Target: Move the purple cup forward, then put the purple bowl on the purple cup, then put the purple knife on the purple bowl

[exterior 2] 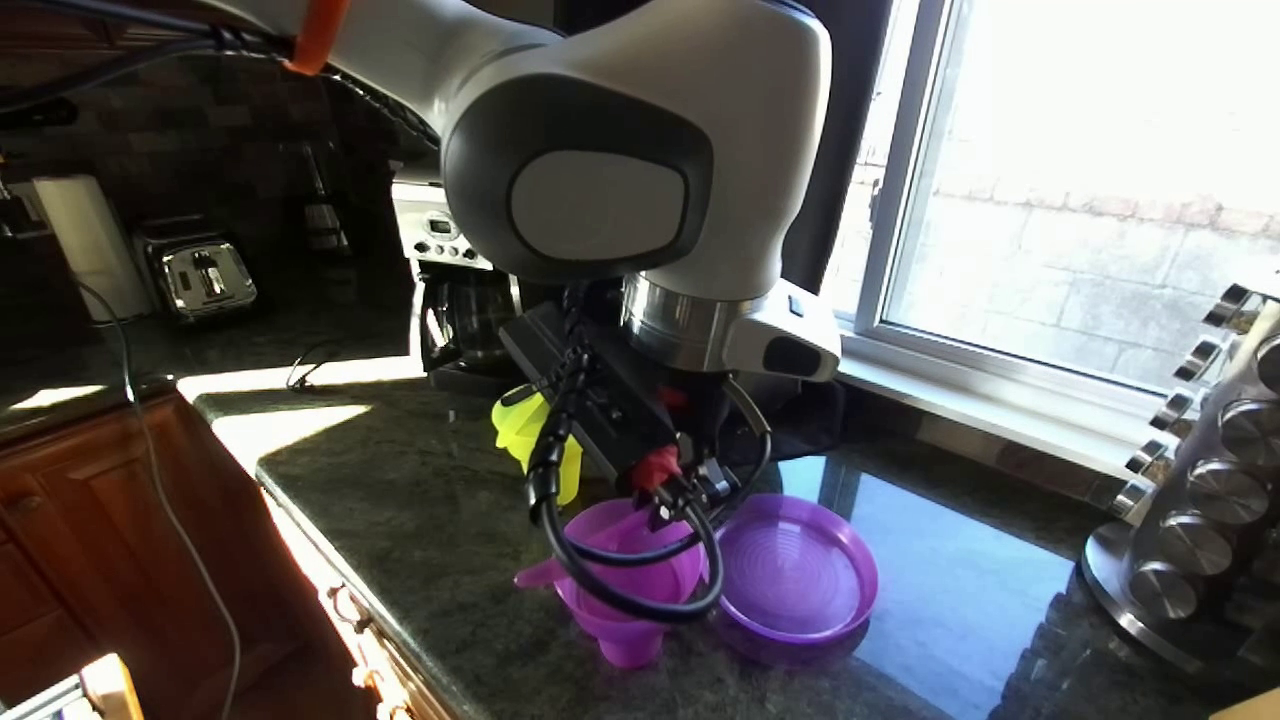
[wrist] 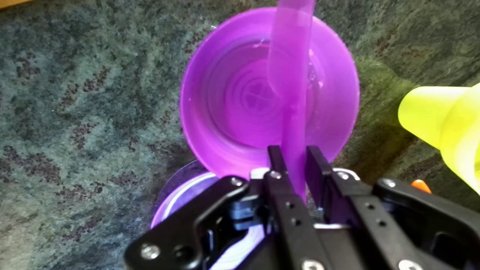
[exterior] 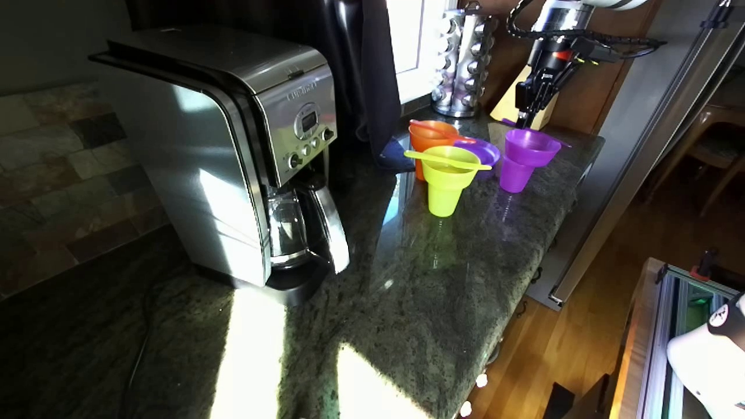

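Knife (exterior 2: 540,573) over the bowl (wrist: 210,108), its handle pinched in the hand (wrist: 293,150).
From the left: the tip juts past the bowl's rim; whether it touches, I can't tell. Best settle it level across both edges, then let go gently so the bowl, on its cup (exterior 2: 632,648), isn't nudged. A cable (exterior 2: 547,478) partly hides the bowl; the plate (exterior 2: 800,570), just to its right, is close enough to bump, while the rack (exterior 2: 1190,545) at far right stands well apart.

Sunlight (exterior: 250,355) lies in patches on the dark counter (exterior: 454,302); behind it rise a dim, tiled wall (exterior: 52,169) and a bright window (exterior 2: 1060,150) beside a dark curtain (exterior: 378,81). Red-brown cabinets (exterior 2: 90,520) stand below, the floor (exterior: 524,355) is wood, and a chair (exterior: 722,119) sits in shadow
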Robot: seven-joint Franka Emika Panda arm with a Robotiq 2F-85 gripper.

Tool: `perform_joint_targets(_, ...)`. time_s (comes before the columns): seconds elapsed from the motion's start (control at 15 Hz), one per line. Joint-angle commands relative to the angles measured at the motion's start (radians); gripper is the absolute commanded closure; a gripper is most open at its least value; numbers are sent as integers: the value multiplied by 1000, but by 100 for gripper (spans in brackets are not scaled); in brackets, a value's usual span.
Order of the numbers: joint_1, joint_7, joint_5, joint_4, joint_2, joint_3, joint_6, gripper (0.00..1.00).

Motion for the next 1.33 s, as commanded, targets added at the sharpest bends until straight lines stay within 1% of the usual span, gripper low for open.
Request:
perform_joint_targets(0.0,11,13,-18,-24,-5,-7,26,95)
perform_joint_targets(1.0,13,30,-15,-22,15,-3,42,95)
perform_joint_targets(1.07,13,36,-14,-23,16,-2,46,69)
perform_joint_targets(1.13,13,39,-15,-21,17,-2,45,53)
perform_joint_targets(1.27,14,45,-15,-21,18,-2,46,41)
